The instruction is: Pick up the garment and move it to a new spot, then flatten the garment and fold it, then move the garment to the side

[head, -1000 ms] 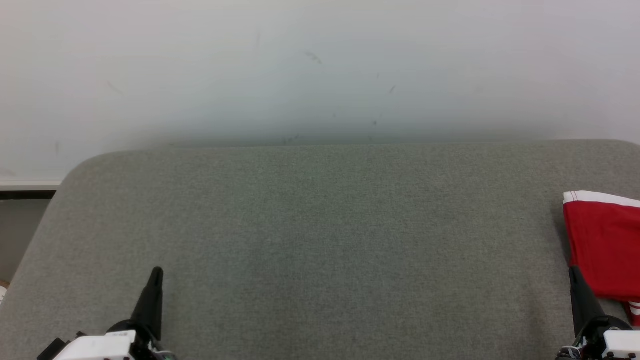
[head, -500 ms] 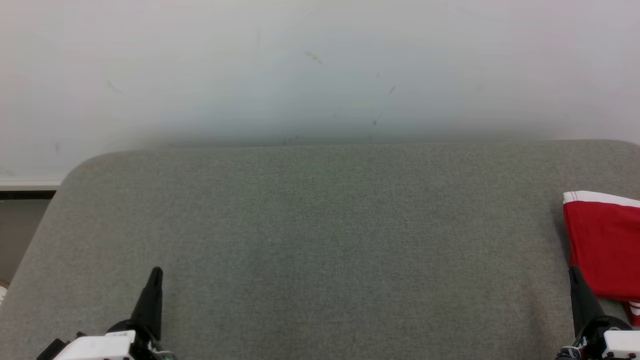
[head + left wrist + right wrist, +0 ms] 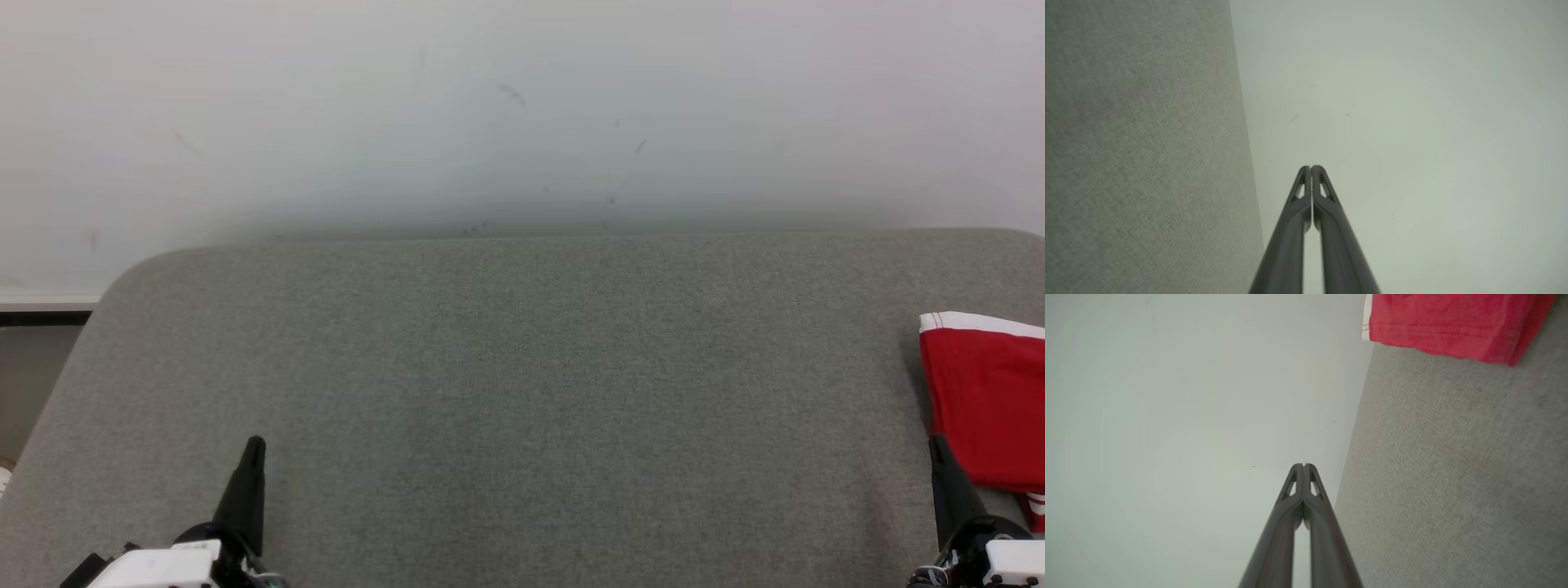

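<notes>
The garment [image 3: 988,400] is red with a white band, folded flat at the right edge of the grey fabric surface [image 3: 522,392]. It also fills the top right corner of the right wrist view as the garment [image 3: 1449,326]. My right gripper [image 3: 937,445] is shut with nothing in it, its tip just left of the garment's near edge; its tips meet in the right wrist view [image 3: 1303,465]. My left gripper [image 3: 255,445] rests shut and empty at the lower left, far from the garment, fingers pressed together [image 3: 1310,167].
A pale wall [image 3: 522,114] rises behind the surface's far edge. The surface's rounded far-left corner [image 3: 131,273] drops off to a dark ledge and floor at the left.
</notes>
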